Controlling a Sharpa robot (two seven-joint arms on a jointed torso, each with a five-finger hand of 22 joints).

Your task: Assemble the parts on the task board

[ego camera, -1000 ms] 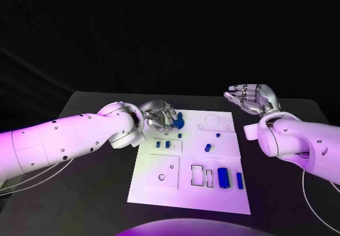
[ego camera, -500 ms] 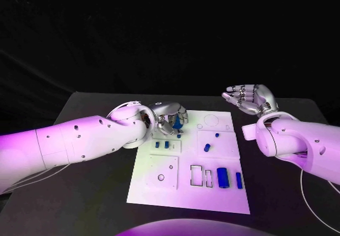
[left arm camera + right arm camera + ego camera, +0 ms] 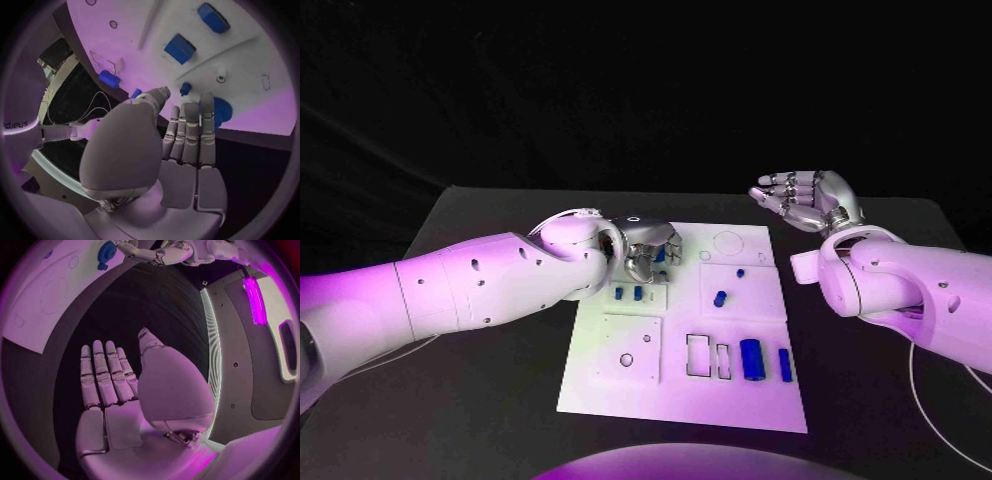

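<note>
- Round blue part (image 3: 220, 111) at the far left corner of the task board (image 3: 646, 385), lying on the white plate right at the fingertips (image 3: 207, 98) of the left hand (image 3: 648, 248).
- In the left wrist view, fingers laid straight and close together over the near side of that part; touching or just above, cannot tell.
- No grip around the part visible; thumb (image 3: 157, 95) apart from it, pointing along the board, so left hand open with nothing held.
- From the head view, same part almost hidden under the left hand, only a sliver of blue showing between the fingers.
- Also seen from the left wrist: two blue blocks (image 3: 180, 48) seated in the board further on, and a small blue peg (image 3: 185, 88) just beside the fingertips.
- From the head: a pair of small blue parts (image 3: 629, 293) near the left hand, a short blue piece (image 3: 720, 297) mid-board, a long blue bar (image 3: 753, 359) and a thinner one (image 3: 785, 365) toward the near right.
- Right hand (image 3: 808, 201) raised off the board beyond its far right corner, palm facing inward, fingers loosely curled and apart, empty.
- Right wrist view: flat palm, straight fingers, the board's corner and the round blue part far off.
</note>
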